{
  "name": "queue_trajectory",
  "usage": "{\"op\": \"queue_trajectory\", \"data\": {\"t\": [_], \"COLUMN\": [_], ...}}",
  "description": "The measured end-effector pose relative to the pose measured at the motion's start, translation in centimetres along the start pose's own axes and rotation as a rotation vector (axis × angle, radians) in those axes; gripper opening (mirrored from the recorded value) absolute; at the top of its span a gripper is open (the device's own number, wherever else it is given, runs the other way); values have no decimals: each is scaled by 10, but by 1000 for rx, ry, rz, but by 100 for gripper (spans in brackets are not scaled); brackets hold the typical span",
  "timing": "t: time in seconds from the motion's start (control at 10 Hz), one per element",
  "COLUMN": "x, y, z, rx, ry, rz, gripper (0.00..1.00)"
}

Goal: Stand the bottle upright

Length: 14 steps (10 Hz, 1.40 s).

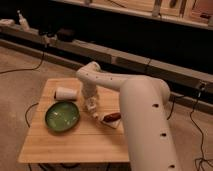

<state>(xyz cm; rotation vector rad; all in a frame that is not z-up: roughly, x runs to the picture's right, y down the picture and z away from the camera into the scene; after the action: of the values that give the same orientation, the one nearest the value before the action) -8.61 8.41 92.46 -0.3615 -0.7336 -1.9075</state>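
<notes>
Hand (91, 103) low over bottle (94, 114) on table (75, 145), grip state unclear, white cup (65, 93) on its side beside green bowl (62, 118).

wooden table (75, 145): 1
green plate (62, 117): 1, near the left edge
white cup (65, 93): 1, by the far-left corner
bottle (94, 113): 1
gripper (91, 103): 1, over the tabletop's middle
spray bottle (20, 19): 1

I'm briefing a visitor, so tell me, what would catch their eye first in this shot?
The big white robot arm reaching in from the lower right, its gripper down over the middle of the wooden table. Next, the green plate at the table's left, with a white cup lying on its side behind it.
</notes>
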Motion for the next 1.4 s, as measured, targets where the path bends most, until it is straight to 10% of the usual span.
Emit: {"op": "queue_trajectory", "data": {"t": [1.4], "x": [5], "y": [-15], "z": [-9], "rx": [44], "ry": [15], "rz": [12], "gripper": [28]}}
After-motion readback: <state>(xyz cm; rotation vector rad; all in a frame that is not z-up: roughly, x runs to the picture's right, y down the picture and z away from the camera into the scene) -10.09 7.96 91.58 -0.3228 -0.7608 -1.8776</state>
